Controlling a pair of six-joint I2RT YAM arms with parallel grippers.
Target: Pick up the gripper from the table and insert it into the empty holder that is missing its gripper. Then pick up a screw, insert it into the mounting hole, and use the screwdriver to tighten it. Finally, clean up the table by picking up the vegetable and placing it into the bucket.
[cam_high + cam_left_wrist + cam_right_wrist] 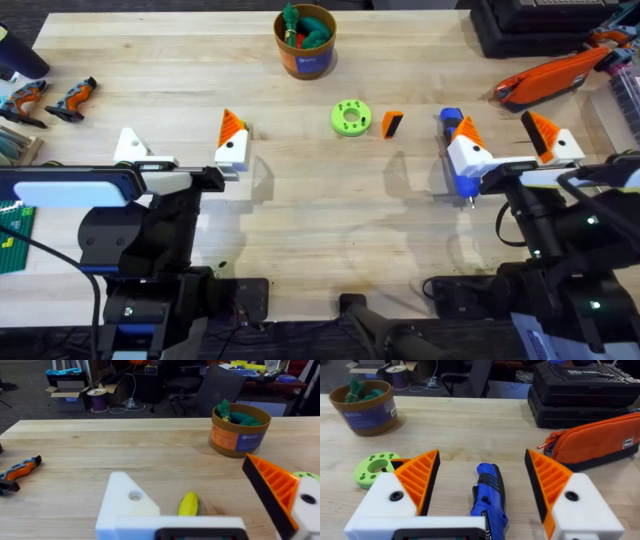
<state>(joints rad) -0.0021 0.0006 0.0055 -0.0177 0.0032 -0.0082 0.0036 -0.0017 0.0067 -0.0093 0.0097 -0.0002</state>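
The small orange gripper point(391, 123) with a black face lies loose on the table right of the lime-green disc point(351, 118). My left gripper point(181, 150) is open; one side is the bare white holder point(130, 148) point(125, 502), the other a white block topped by an orange wedge point(232, 138). The yellow-green vegetable point(188, 505) lies between its fingers. My right gripper point(507, 140) point(482, 467) is open over the blue screwdriver point(458, 160) point(489, 492), which lies between its two orange-tipped fingers. The orange-brown bucket point(305, 42) point(239, 431) stands at the back and holds green toys.
Black cases point(530, 25) and an orange pouch point(555, 75) sit at the back right. Two small orange-and-black tools point(70, 97) lie at the far left, and a green baseplate point(15, 235) is at the left edge. Bare wood stretches across the table's middle and front.
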